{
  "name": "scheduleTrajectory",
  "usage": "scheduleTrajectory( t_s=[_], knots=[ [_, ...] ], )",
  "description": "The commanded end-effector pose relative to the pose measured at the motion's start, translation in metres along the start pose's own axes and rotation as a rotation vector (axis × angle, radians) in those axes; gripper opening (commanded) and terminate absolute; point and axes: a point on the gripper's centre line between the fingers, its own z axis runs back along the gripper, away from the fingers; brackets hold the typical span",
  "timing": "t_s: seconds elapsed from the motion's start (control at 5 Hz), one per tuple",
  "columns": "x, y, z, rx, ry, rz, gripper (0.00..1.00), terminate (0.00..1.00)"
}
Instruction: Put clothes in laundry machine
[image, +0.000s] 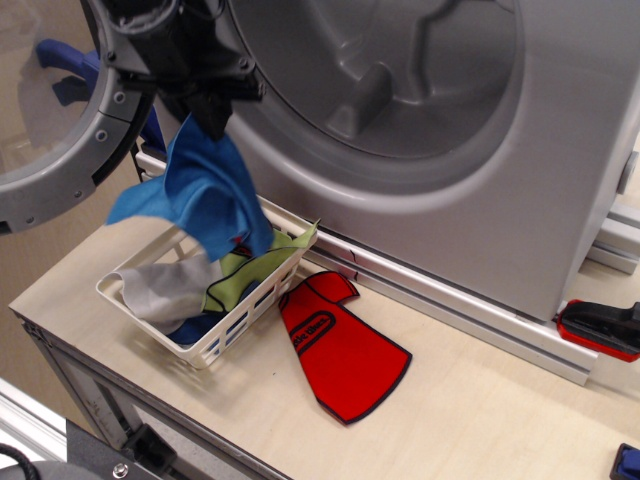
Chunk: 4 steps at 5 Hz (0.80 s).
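The hand (210, 115) was clamped on the blue cloth (205, 195), which hung above the basket (215, 340), left of the washer (520, 200) mouth. This looked like the carry step; next, it needed moving right into the drum (400, 70).

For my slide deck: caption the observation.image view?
Gripper lifts blue cloth above basket toward open washer drum.
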Motion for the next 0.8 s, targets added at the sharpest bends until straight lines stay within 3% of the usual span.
scheduleTrajectory(
  t_s=[0.0, 0.4, 0.6],
  knots=[
    [0.026, -0.031, 0.041, -0.086, -0.156, -0.050, 0.00, 0.00],
    [0.055, -0.082, 0.046, -0.188, -0.305, -0.078, 0.00, 0.00],
    [0.058, -0.096, 0.041, -0.222, -0.427, -0.151, 0.00, 0.00]
  ],
)
